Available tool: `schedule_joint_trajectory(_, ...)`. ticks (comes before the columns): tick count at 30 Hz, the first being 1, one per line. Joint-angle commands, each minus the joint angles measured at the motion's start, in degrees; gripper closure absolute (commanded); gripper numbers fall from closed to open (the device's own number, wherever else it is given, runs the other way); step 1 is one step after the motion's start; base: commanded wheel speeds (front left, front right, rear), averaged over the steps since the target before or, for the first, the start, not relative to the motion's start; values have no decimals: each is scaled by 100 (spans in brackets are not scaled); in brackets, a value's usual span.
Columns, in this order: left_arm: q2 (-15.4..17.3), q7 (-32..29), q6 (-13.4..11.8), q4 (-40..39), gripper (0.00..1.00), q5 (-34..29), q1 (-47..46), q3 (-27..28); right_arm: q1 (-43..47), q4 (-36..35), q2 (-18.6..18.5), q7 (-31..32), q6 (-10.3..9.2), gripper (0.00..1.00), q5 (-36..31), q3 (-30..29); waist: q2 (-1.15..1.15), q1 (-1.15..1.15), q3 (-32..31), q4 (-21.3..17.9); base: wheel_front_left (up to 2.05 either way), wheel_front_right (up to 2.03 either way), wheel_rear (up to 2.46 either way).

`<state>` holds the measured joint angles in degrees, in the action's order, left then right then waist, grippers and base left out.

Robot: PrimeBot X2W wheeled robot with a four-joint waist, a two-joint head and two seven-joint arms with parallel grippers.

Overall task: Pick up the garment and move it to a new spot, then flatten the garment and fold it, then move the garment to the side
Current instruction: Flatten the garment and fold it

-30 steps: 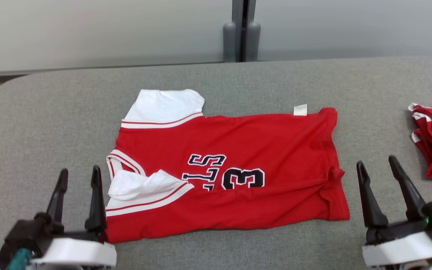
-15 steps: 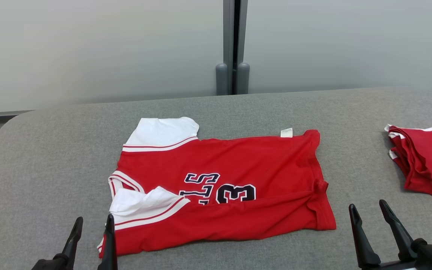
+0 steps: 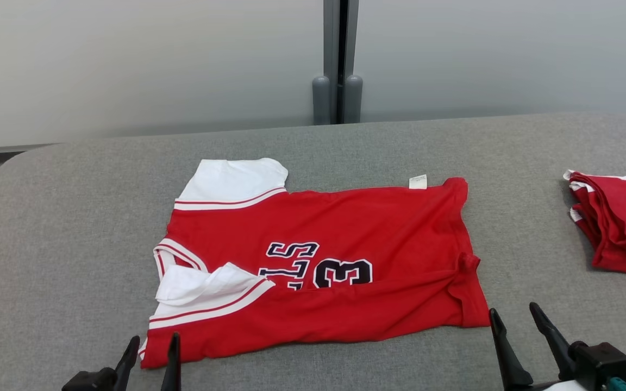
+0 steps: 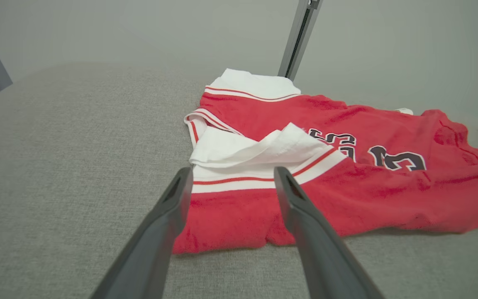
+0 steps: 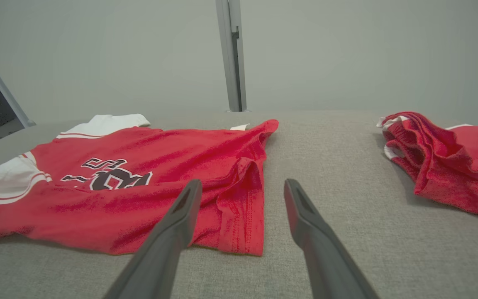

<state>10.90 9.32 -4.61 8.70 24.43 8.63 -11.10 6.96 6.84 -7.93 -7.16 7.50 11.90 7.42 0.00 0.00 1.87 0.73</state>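
Observation:
A red jersey (image 3: pixel 345 228) with white sleeves and dark lettering lies on the grey table (image 3: pixel 63 228), its near long edge folded up over the print. It also fills the middle of the left wrist view, jersey (image 4: pixel 347 195), and the left of the right wrist view, jersey (image 5: pixel 139 187). My left gripper (image 3: pixel 152 347) stands open at the jersey's near left corner, fingers just in front of the cloth. My right gripper (image 3: pixel 514 320) is open beside the near right hem corner, holding nothing. In the wrist views, left gripper (image 4: pixel 232 180) and right gripper (image 5: pixel 243 187) both show a wide gap.
A second red garment (image 3: pixel 617 217), folded in a pile, lies at the table's right edge; red pile (image 5: pixel 442 162) sits right of my right fingers. A pale wall with a grey post (image 3: pixel 337 60) rises behind the table. Bare grey cloth stretches to the left.
The head camera tilted, shifting the whole picture. Both grippers sit lower in the view than a second ago, still open. The jersey lies as before.

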Motion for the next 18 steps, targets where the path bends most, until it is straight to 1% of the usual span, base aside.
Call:
schedule_joint_trajectory(1, 3, 27, 43, 98, 0, 60, -121, 21, -84, 92, -9, -19, -2, 0, 43, 22, 0, 0, 106, 20, 0, 0, 0)
schedule_joint_trajectory(7, -134, 18, 331, 1274, 0, 440, -536, 106, -648, 1328, 59, -205, -2, 0, 179, 163, 0, 0, 429, 104, 0, 0, 0)
schedule_joint_trajectory(12, -217, -122, 591, 1878, 0, 773, -895, 166, -1153, 2131, 136, -372, -2, 0, 348, 306, 0, 0, 628, 173, 0, 0, 0)
schedule_joint_trajectory(14, -208, -156, 674, 2060, 0, 799, -1020, 139, -1323, 2405, 166, -399, -2, 0, 453, 354, 0, 0, 691, 188, 0, 0, 0)
schedule_joint_trajectory(15, -232, -194, 748, 2133, 2, 887, -1066, 141, -1412, 2524, 179, -420, -2, 0, 491, 383, 0, 0, 716, 199, 0, 0, 0)
schedule_joint_trajectory(16, -211, -204, 776, 2197, 60, 863, -1118, 119, -1479, 2637, 188, -413, -2, 38, 542, 414, 0, 0, 740, 201, 0, 0, 0)
schedule_joint_trajectory(17, -207, -198, 818, 2243, 100, 882, -1165, 106, -1534, 2762, 207, -417, -2, 80, 612, 449, 0, 0, 760, 204, 0, 0, 0)
schedule_joint_trajectory(18, -212, -247, 854, 2297, 100, 907, -1210, 71, -1573, 2849, 212, -430, -2, 100, 653, 494, 0, 0, 777, 214, 0, 0, 0)
